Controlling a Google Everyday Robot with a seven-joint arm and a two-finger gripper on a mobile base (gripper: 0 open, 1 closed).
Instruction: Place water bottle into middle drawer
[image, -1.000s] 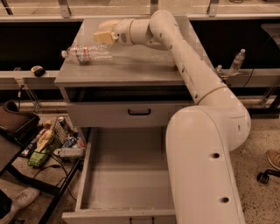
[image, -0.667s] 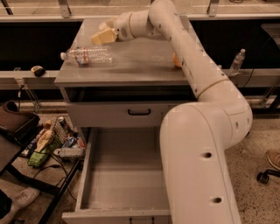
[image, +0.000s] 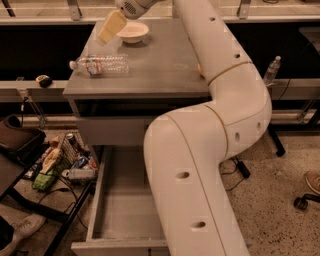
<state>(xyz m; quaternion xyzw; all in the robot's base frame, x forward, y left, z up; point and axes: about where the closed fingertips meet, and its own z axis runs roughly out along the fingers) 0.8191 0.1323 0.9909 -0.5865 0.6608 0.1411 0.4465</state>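
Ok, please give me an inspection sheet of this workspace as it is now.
Surface: grey cabinet top, a white bowl at its back edge.
Job's things: water bottle lies on its side on the top's left part; middle drawer pulled open, its visible bottom bare.
Clutter: basket of cans and packets left of the drawer.
Grippers: gripper above the top, beside the bowl, apart from the bottle.
Cables: dark cables on the floor right of the arm.
Surroundings: second bottle standing far right; chair wheel low right.
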